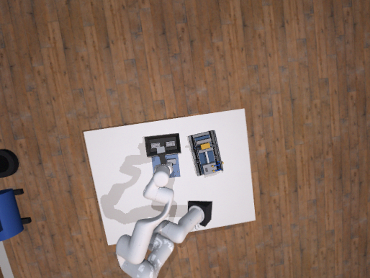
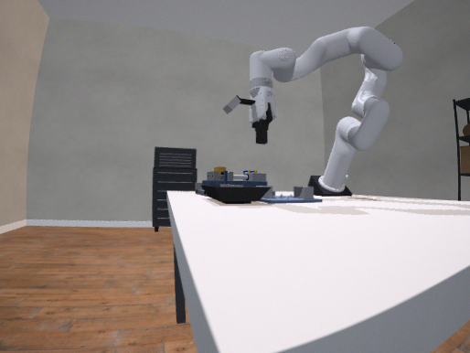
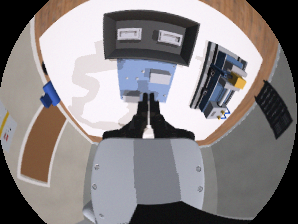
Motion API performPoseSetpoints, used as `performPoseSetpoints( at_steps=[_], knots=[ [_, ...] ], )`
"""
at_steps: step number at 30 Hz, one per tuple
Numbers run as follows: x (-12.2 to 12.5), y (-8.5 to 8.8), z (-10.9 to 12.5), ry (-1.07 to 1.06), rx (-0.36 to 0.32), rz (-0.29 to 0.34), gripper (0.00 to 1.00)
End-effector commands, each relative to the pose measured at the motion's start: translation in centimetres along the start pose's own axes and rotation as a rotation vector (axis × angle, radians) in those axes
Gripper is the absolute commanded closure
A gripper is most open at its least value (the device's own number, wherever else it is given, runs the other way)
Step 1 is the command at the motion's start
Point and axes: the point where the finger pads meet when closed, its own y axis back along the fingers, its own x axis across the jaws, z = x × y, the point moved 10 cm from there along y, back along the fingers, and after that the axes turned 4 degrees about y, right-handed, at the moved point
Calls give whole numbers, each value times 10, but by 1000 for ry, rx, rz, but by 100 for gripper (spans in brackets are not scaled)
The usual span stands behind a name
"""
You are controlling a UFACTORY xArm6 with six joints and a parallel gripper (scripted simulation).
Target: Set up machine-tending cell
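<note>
Pincer (image 2: 261, 137) pressed together, pinching nothing, hanging high in the air over the blue infeed plate (image 1: 157, 166). One aluminium blank (image 3: 160, 78) lies flat on that plate, toward its vise-side edge. Black outfeed tray (image 1: 163, 136) sits just beyond the plate, touching its far edge; two grey finished parts (image 3: 131, 32) lie side by side on the tray floor. Vise (image 1: 205, 153) stands apart on the white worktop (image 1: 108, 151), with a brass blank (image 1: 205, 146) sitting in it. Arm's black base (image 1: 209, 205) near the worktop edge.
</note>
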Motion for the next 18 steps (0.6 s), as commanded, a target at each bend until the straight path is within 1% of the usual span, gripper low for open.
performPoseSetpoints(
  at_steps=[1,8,10,18],
  knots=[
    [0,-3,-1,1,3,1,100],
    [0,-15,-1,1,3,1,100],
    [0,-15,-1,1,3,1,100],
    [0,-30,-1,1,3,1,100]
  ],
)
